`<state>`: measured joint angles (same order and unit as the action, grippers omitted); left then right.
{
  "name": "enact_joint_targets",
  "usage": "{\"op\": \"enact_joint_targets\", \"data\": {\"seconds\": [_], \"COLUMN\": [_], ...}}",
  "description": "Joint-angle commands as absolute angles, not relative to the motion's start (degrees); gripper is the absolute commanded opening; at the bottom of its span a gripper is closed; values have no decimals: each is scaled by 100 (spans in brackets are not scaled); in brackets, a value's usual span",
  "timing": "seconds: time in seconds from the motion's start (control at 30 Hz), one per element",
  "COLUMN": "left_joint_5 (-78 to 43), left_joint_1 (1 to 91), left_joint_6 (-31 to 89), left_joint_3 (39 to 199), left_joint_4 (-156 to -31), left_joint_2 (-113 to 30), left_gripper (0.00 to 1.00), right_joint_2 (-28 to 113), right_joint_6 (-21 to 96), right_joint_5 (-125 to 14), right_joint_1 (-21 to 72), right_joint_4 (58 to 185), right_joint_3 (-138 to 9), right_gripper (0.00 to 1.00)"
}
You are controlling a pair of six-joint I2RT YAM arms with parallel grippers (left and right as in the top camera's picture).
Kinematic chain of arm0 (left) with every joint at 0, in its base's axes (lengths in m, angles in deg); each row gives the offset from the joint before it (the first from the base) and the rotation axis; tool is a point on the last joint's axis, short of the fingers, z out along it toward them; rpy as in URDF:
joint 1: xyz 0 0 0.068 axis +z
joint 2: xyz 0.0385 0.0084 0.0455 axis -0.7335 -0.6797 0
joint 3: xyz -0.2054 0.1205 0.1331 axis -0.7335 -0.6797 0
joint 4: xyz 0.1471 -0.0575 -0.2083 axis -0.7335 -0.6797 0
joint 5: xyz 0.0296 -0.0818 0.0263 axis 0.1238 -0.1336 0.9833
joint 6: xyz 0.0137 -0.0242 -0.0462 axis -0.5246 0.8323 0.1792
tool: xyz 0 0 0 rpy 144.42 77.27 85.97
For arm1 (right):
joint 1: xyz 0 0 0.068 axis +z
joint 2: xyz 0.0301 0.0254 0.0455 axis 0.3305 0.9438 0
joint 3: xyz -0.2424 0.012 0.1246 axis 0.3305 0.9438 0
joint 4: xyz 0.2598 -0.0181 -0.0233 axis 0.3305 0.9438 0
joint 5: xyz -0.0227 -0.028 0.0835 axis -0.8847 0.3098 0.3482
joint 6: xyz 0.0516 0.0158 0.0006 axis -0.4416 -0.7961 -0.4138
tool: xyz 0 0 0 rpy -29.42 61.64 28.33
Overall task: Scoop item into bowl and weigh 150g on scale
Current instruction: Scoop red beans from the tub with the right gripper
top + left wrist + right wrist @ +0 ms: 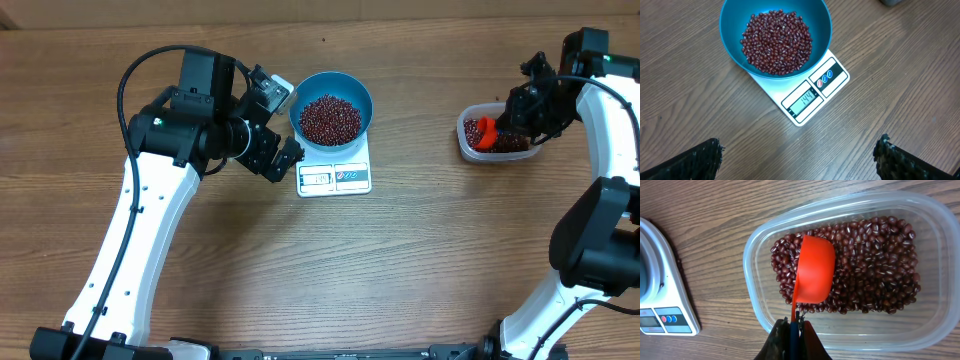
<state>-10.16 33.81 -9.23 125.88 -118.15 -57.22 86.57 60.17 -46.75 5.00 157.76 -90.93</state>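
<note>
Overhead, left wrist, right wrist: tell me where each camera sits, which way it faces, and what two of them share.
Overhead: above the table, facing straight down; both arms show.
Left wrist: on the left arm, looking down at the bowl of beans on the scale; the open left gripper shows fingertips at the bottom corners.
Right wrist: on the right arm, looking down into the tub; the right gripper shows, shut on the scoop.
Shared: both wrist views show the scale.
</note>
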Motion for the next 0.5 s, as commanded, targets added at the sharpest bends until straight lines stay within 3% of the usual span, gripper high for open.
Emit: {"op": "enact_joint_targets", "data": {"seconds": [0.0, 0.47], "left_joint_5": [-994, -994], "left_joint_1": [3403, 3403], "left_joint_6": [-1032, -1032], "left_joint_3": [12558, 12558], "left_joint_4": [-11831, -11831], "left_joint_2": [-5599, -5599], "left_gripper": [100, 100], "right_joint_2": [8768, 8757], "right_joint_6": [6015, 6957], "right_joint_5": [-4561, -2491], "right_joint_1": [379, -602], "right_joint_4": [15802, 16410], "right_joint_3": [-9133, -9375], "right_gripper": [4, 4]}}
